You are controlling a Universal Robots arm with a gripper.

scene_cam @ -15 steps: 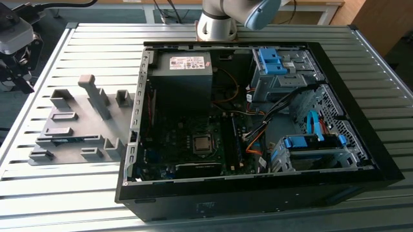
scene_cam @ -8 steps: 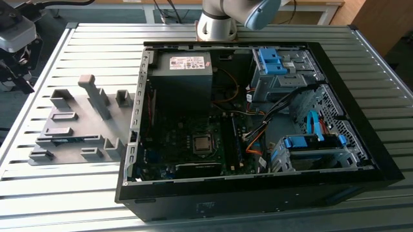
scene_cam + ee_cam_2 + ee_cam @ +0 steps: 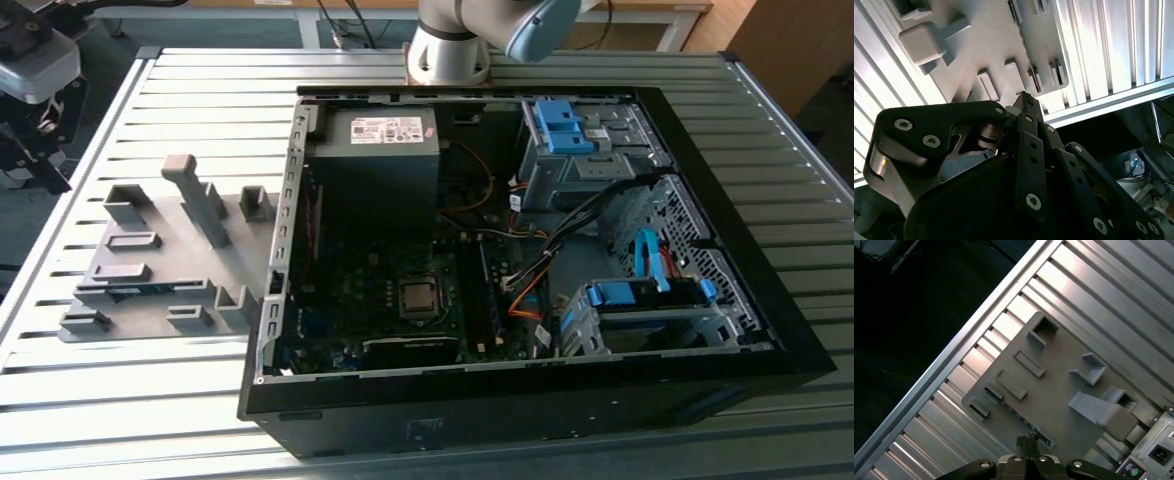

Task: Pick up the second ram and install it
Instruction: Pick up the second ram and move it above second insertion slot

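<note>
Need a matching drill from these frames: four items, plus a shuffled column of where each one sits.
1 fixture plate
2 power supply
3 blue drive-bay clips
4 gripper

A over the fixture plate, shut
B in the case, exterior view's right side
C on the table, at the exterior view's left of the case
D in the case, corner by the arm base

Pairs: 1-C, 2-D, 3-B, 4-A

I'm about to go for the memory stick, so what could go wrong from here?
The gripper is shut over the fixture plate; lowered so, it might strike the memory stick instead of straddling it. Grey blocks crowd the stick. Loose cables in the computer case could snag it.
</note>
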